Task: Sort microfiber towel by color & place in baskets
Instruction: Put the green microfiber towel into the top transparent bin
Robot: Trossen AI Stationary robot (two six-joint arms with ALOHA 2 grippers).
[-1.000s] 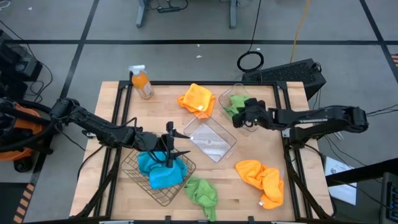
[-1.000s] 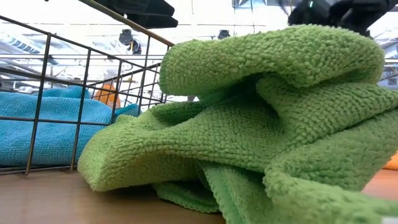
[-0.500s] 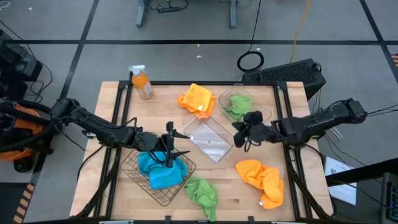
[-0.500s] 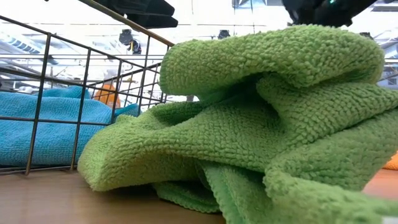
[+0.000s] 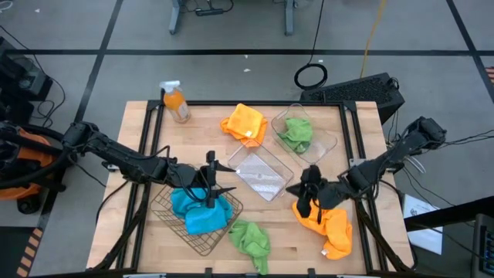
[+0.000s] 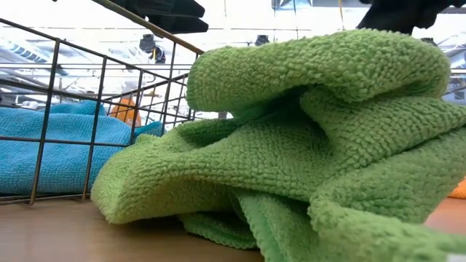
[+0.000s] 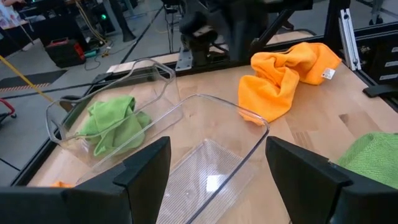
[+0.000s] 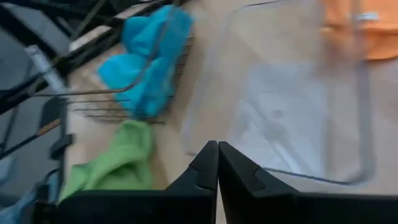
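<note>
My left gripper (image 5: 210, 184) (image 7: 227, 180) hangs open over the dark wire basket (image 5: 202, 220), where blue towels (image 5: 199, 210) lie bunched. My right gripper (image 5: 303, 202) (image 8: 217, 162) is shut and empty, over the left edge of an orange towel (image 5: 326, 220) lying crumpled on the table near the right side. A green towel (image 5: 296, 131) lies in the far clear tub (image 5: 328, 143). A second orange towel (image 5: 245, 123) rests on the table beside it. Another green towel (image 5: 251, 243) (image 6: 291, 145) lies at the near edge. The middle clear tub (image 5: 262, 174) (image 7: 211, 168) holds no towel.
An orange spray bottle (image 5: 176, 102) stands at the far left corner. A black case (image 5: 363, 91) sits beyond the far right corner. Bare wood shows between the wire basket and the left edge. The near green towel fills most of the low view.
My right gripper has swung from the far clear tub with the green towel toward the near edge, past the empty tub, and now stands over the orange towel on the right. The towels and tubs have stayed in place.
</note>
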